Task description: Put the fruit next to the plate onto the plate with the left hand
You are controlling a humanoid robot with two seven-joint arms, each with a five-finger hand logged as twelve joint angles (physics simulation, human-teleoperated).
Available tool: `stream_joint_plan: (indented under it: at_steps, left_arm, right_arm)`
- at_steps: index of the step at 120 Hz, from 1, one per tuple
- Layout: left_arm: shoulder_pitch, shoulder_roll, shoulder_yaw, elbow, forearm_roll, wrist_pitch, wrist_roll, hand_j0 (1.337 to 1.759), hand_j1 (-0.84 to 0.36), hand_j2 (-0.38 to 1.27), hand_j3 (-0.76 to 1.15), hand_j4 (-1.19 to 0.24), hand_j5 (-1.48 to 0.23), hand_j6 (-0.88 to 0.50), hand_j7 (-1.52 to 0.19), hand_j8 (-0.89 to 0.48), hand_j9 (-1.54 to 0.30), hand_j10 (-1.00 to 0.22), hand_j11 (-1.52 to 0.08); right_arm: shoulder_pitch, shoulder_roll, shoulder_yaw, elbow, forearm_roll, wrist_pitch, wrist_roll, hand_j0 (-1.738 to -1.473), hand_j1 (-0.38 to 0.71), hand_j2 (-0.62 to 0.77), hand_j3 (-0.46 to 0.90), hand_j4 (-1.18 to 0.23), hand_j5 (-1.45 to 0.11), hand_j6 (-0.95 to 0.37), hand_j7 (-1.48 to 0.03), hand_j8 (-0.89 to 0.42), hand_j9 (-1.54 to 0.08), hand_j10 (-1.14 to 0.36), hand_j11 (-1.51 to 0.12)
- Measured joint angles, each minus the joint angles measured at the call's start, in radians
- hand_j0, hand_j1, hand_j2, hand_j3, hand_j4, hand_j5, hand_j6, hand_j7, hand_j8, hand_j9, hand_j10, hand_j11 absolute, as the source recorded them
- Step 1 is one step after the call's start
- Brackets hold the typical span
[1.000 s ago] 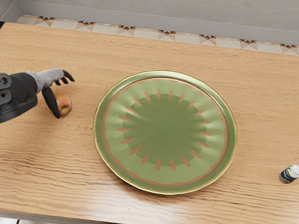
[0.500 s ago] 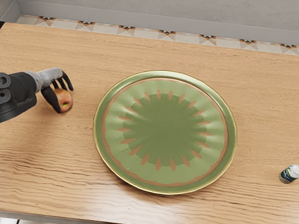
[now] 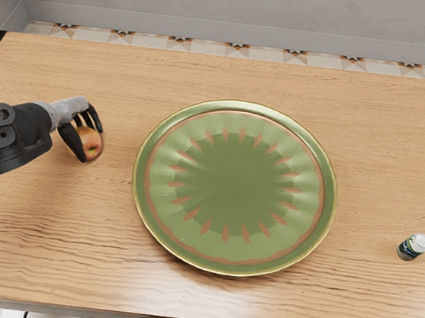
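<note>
We see a wooden desk (image 3: 49, 248) filling the frame. A grey wall (image 3: 237, 8) and a strip of patterned floor tiles (image 3: 233, 49) run along the top. A green plate (image 3: 235, 185) lies at centre, and a small bottle (image 3: 414, 246) stands at lower right. At centre left, the left robot hand (image 3: 78, 124) has its fingers curled around the apple (image 3: 91, 144), which is left of the plate and clear of its rim. One second ago the fingers were spread above the apple; since half a second ago we see almost no change.
</note>
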Motion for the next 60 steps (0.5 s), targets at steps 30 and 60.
stream_joint_plan:
  at_steps: [30,60]
  left_arm:
    - [0.002,-0.007,0.004,0.005,0.013,0.002,0.000,1.651,-0.14,0.16,0.00,-0.71,-0.69,-0.50,-0.75,-0.39,-0.81,-0.57,-0.85]
    - [-0.008,-0.009,0.031,0.009,0.017,-0.006,-0.002,1.651,-0.19,0.29,0.00,-0.71,-0.69,-0.46,-0.76,-0.37,-0.84,-0.56,-0.87]
  right_arm:
    - [0.000,0.000,0.000,0.000,0.000,0.000,0.000,-1.658,-0.33,0.00,0.00,-0.01,-0.02,-0.01,-0.02,-0.02,-0.02,-0.02,-0.02]
    - [0.000,0.000,0.000,0.000,0.000,0.000,0.000,-1.658,-0.33,0.00,0.00,-0.01,-0.02,-0.01,-0.02,-0.02,-0.02,-0.02,-0.02]
